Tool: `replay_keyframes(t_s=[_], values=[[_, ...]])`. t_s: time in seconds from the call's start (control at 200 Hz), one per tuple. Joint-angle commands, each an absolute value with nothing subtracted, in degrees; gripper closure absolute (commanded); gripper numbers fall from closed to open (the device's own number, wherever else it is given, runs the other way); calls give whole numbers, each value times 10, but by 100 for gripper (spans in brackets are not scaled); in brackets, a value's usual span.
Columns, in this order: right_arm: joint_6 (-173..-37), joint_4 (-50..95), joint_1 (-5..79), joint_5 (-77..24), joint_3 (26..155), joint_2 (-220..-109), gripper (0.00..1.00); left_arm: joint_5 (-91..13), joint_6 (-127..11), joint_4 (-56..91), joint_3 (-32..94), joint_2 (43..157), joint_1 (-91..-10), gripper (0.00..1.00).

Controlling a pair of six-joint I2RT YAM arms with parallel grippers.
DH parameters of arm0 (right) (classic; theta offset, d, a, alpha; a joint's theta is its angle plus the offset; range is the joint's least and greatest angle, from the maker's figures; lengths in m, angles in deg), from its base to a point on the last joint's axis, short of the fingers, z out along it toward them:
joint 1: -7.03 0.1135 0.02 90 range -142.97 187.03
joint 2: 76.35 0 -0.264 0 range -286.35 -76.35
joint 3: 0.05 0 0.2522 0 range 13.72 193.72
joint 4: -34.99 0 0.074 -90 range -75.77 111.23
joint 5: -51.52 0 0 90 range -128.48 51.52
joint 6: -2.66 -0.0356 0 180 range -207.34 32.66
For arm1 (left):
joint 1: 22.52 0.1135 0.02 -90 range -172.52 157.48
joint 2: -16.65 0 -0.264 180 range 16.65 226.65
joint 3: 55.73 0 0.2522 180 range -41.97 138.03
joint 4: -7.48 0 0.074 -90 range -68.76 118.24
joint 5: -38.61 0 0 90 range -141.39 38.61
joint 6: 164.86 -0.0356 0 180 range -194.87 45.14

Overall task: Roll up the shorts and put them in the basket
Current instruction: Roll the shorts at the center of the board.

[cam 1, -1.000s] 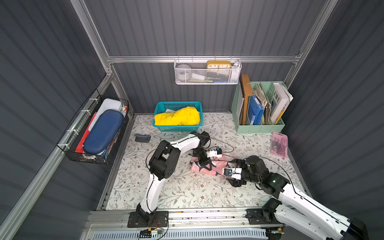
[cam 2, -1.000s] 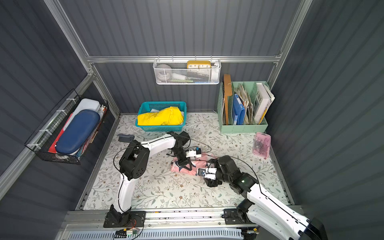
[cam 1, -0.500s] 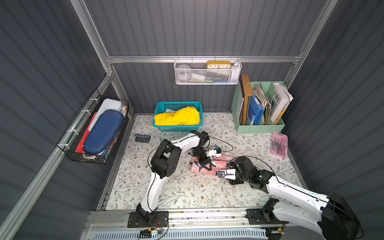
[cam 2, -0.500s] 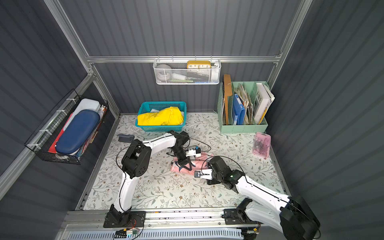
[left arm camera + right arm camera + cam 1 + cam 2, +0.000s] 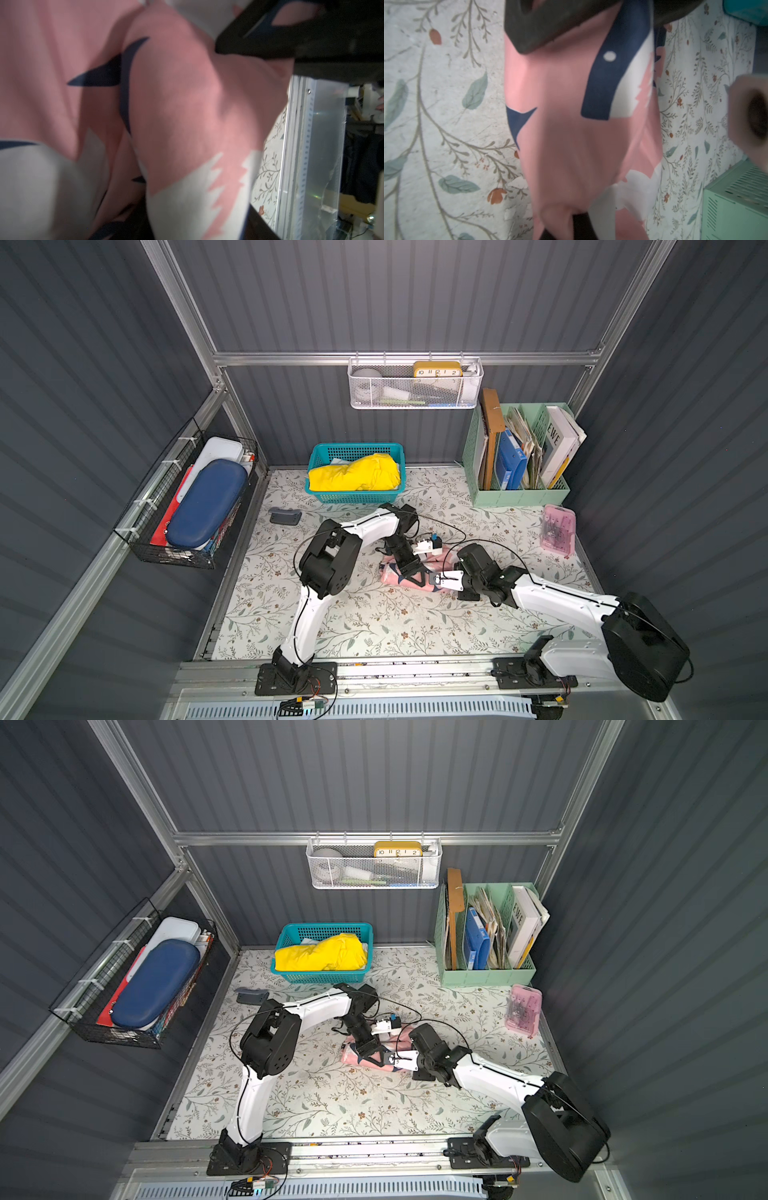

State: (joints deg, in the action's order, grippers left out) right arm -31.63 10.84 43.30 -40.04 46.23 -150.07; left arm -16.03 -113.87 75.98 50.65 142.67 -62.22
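Your floral bench [image 5: 374, 626] sits inside grey ribbed walls [image 5: 415, 302]; the shorts [image 5: 571, 135] lie bunched mid-bench. Your left hand [image 5: 410, 577] straddles them, jaws spread; your right hand [image 5: 433, 580] is clenched on their fabric.

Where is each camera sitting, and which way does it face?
Top views: overhead, facing down at the mat; left gripper and right gripper meet on the shorts.
Left wrist: close against the shorts; a dark gripper part shows.
Right wrist: looking along the shorts and mat; its fingers pinch fabric.
Shared: shorts in every view.
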Motion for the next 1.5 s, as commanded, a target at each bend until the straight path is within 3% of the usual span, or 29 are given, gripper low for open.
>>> replay_keyframes(t_s=[0.0,0.065,0.075,0.1,0.445,0.9,1.146,1.496], values=[[-344,88,422,-374,474,-1503,100,-213,-1124,719,465,1397,-607,26],[-348,92,416,-357,473,-1499,100,-221,-1112,698,449,1376,-601,14],[-349,92,414,-355,473,-1499,100,-221,-1111,696,446,1373,-600,4],[-351,90,413,-353,473,-1498,100,-222,-1109,688,439,1365,-598,0],[-359,72,394,-305,477,-1492,100,-271,-1065,582,355,1248,-570,0],[-422,-122,334,-119,601,-1560,100,-336,-1052,449,243,1069,-542,0],[-440,-271,291,-12,710,-1661,100,-343,-1088,447,207,1047,-542,0],[-442,-362,252,64,784,-1750,100,-256,-1149,403,181,1025,-543,0]])
